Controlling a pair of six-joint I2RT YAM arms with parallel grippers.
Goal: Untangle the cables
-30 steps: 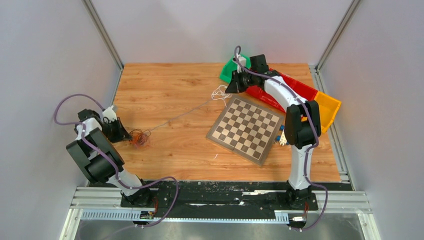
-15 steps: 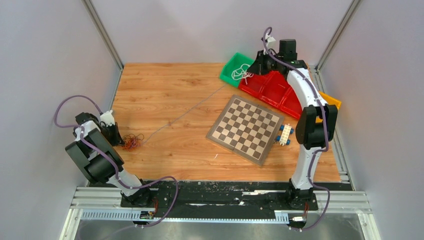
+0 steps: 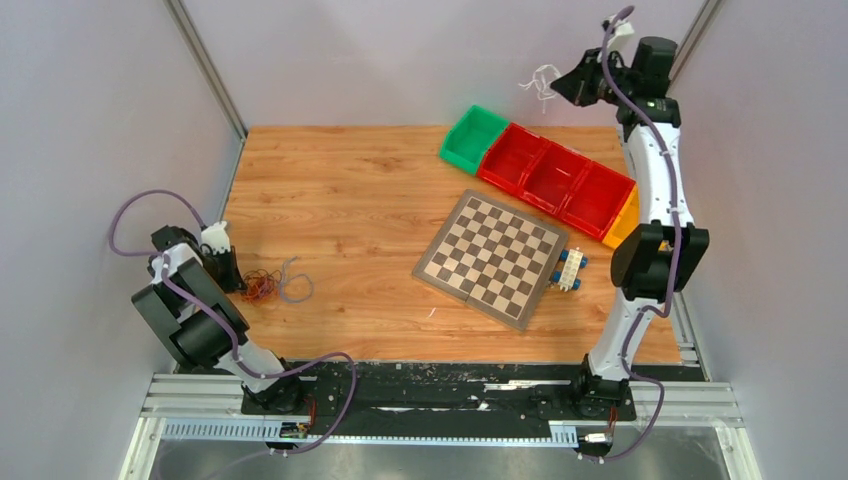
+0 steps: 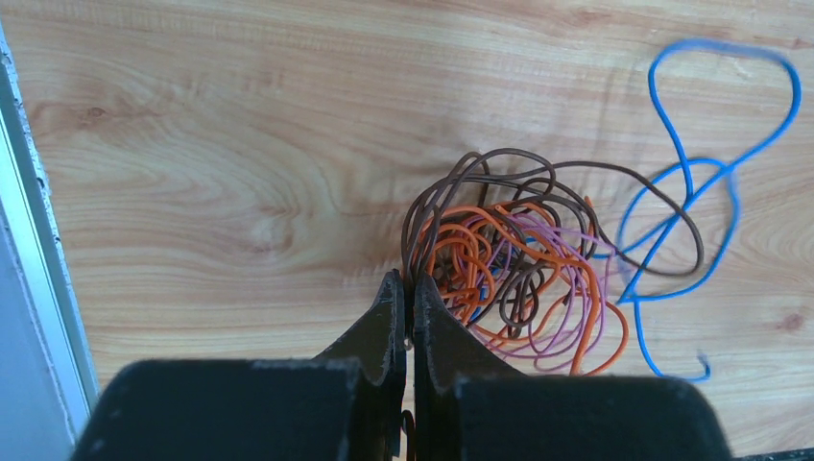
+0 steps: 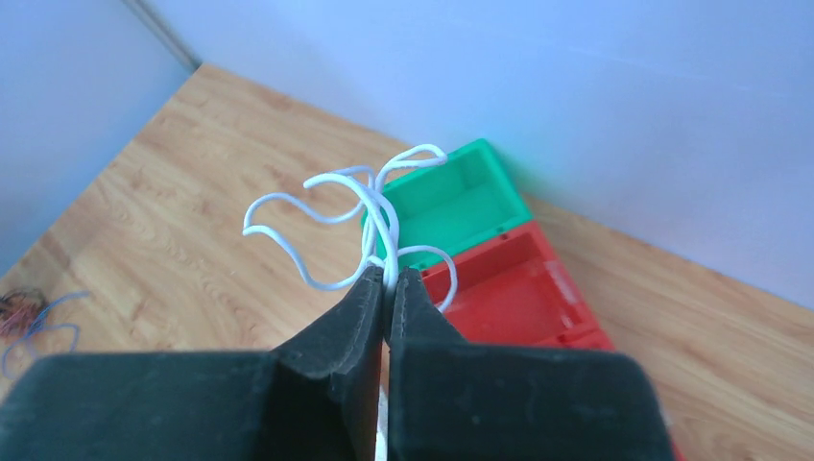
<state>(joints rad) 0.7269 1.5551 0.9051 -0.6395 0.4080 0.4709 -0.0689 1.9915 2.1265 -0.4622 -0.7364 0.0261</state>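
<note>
The cables [image 4: 509,269] are a small tangle of thin orange, brown and purple wires on the wooden table, seen at the left in the top view [image 3: 258,288]. A blue wire [image 4: 701,192] lies in slack loops on the tangle's right side. My left gripper [image 4: 404,283] is low on the table at the tangle's left edge [image 3: 232,275], shut on its brown strands. My right gripper [image 3: 570,85] is raised high at the back right, shut on a looped white cable [image 5: 365,206] that hangs free in the air [image 3: 543,80].
A chessboard [image 3: 492,258] lies at mid-right. A green bin [image 3: 474,137], red bins [image 3: 553,178] and a yellow bin [image 3: 625,225] stand in a row at the back right. A blue-and-white block [image 3: 570,270] sits by the board's right edge. A metal rail [image 4: 38,240] borders the table's left edge.
My right arm has risen up and to the back right, carrying the white cable off the table. The strand stretched across the table has gone slack and now lies curled beside the tangle.
</note>
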